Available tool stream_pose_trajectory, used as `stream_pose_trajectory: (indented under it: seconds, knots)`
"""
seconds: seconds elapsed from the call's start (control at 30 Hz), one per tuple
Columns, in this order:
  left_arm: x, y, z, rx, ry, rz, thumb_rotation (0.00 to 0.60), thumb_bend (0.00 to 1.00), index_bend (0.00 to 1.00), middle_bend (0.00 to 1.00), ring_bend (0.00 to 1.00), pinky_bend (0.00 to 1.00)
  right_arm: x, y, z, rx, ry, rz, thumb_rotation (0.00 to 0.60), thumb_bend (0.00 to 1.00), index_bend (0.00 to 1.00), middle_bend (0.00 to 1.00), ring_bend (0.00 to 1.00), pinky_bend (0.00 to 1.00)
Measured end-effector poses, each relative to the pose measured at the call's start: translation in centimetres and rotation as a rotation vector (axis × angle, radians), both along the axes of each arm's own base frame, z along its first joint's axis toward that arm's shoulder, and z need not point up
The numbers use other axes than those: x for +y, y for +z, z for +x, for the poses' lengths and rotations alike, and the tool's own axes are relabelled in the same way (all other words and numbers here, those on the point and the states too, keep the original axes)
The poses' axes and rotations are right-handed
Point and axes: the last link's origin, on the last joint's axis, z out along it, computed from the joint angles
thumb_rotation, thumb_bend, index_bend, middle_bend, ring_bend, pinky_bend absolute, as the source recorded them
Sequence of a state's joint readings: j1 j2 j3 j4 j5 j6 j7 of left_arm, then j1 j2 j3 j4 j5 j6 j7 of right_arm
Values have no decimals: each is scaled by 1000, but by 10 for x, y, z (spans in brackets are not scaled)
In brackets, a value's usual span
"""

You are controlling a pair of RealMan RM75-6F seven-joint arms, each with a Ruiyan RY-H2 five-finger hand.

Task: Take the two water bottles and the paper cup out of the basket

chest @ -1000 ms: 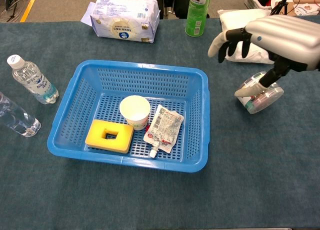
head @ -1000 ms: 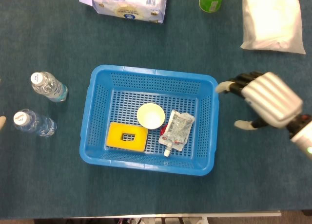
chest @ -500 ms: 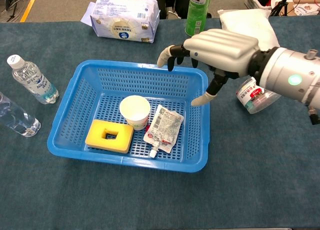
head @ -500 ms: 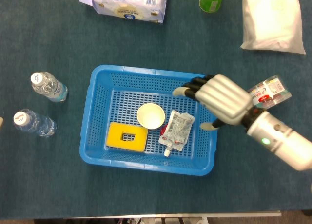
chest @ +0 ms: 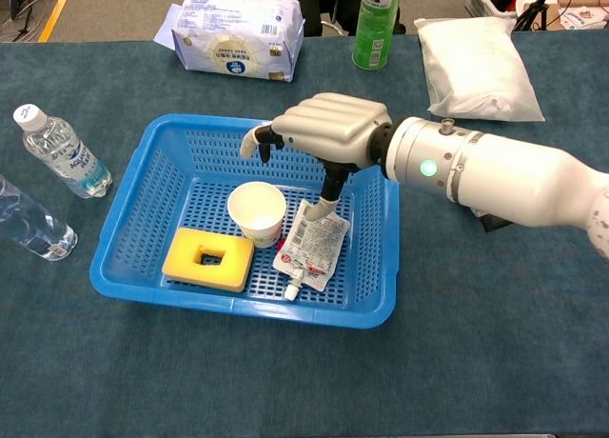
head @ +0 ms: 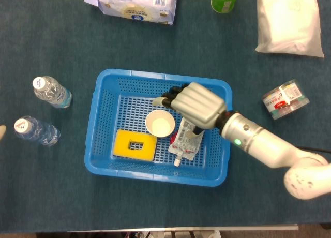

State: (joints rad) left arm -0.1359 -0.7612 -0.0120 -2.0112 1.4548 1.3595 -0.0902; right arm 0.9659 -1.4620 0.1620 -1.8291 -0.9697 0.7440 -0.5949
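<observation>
Inside the blue basket (head: pixel 103 124): white paper cup (head: pixel 160 123) upright mid-floor, yellow sponge (head: pixel 135 145) toward the near-left corner, foil pouch (head: pixel 186 139) just right of the cup. Half a second back over the basket's right wall, now further in above the cup: right hand (head: pixel 195 104), fingers spread, holding nothing; left hand barely showing at the table's left edge, state impossible to tell. Out on the table by its left edge: two water bottles (head: pixel 51 91) (head: pixel 36 130), with bare cloth beside them

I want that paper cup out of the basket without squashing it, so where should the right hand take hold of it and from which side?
Grip the paper cup around its side wall, coming from above right, where the right hand hovers. It stands upright, mouth open, with the yellow sponge crowding its left.
</observation>
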Motion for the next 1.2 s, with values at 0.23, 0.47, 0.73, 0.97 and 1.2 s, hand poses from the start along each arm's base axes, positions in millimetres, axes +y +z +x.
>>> stream_pose_trajectory:
  seconds: [0.23, 0.47, 0.73, 0.97, 1.2]
  knots:
    - [-1, 1, 2, -8, 4, 3, 600, 235, 235, 127, 10, 167, -1, -22, 13, 37, 31, 24, 600, 0, 204, 275, 237, 380]
    - [-2, 1, 4, -16, 3, 5, 600, 235, 235, 127, 10, 167, -1, -35, 17, 66, 43, 30, 600, 0, 191, 263, 232, 380]
    - [-4, 3, 4, -20, 8, 10, 600, 235, 235, 127, 10, 167, -5, -47, 24, 87, 46, 37, 600, 0, 191, 263, 232, 380]
    - [-4, 5, 3, -29, 11, 19, 600, 235, 236, 127, 10, 167, -5, -62, 33, 97, 40, 60, 600, 122, 256, 344, 293, 425]
    - [-5, 7, 2, -31, 17, 26, 600, 235, 236, 127, 10, 167, -6, -65, 34, 101, 36, 49, 600, 254, 364, 407, 400, 569]
